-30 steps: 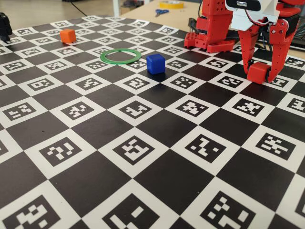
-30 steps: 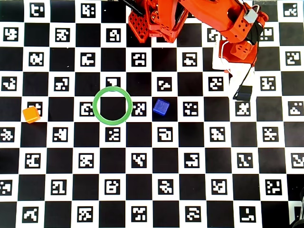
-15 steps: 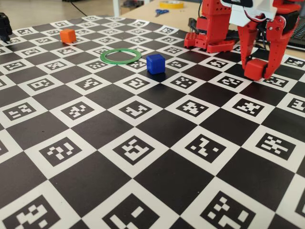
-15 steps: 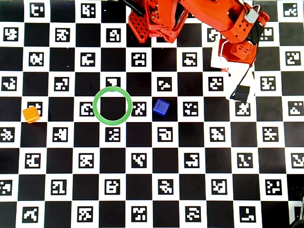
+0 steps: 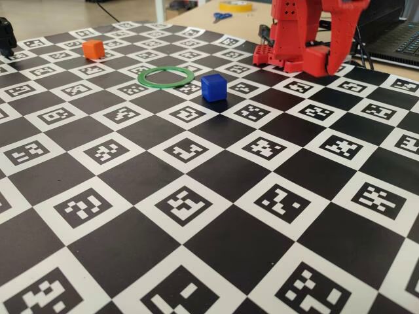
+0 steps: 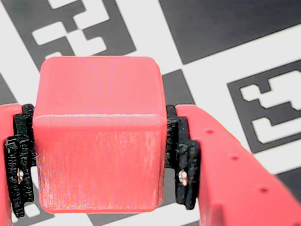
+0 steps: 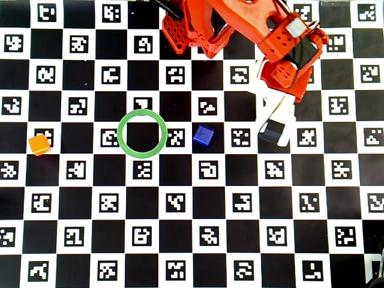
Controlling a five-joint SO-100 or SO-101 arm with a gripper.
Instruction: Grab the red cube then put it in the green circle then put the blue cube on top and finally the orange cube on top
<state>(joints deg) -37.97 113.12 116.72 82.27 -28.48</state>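
In the wrist view my gripper is shut on the red cube, with the black pads pressed on both its sides and the checkered board behind it. In the fixed view the gripper hangs low at the back right, and the cube there is hard to tell from the red arm. The green circle lies flat and hollow. The blue cube stands just right of it. The orange cube sits far left. In the overhead view the gripper is right of and beyond the blue cube.
The red arm base stands at the board's far edge. Beyond the board lie blue scissors, a yellow tape roll and a laptop. A black object stands at the far left corner.
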